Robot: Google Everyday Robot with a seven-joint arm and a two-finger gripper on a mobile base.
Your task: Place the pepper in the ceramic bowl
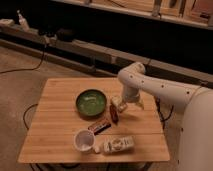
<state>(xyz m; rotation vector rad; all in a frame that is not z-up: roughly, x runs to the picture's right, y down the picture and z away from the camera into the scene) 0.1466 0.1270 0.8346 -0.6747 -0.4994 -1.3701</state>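
Observation:
The pepper (pixel 115 115) is a slim dark red-brown piece on the wooden table (pixel 60 125), just right of the ceramic bowl. The ceramic bowl (pixel 91 103) is round, glossy dark green and looks empty, near the table's middle. My gripper (pixel 119 104) reaches down from the white arm (pixel 150 85) on the right. It hangs open above the table, to the right of the pepper. There is no contact between gripper and pepper.
A flat brown-and-orange packet (pixel 101 125) lies in front of the bowl. A white mug (pixel 83 140) stands near the front edge, with a pale bottle-like object (pixel 119 144) lying to its right. Dark shelving runs behind the table.

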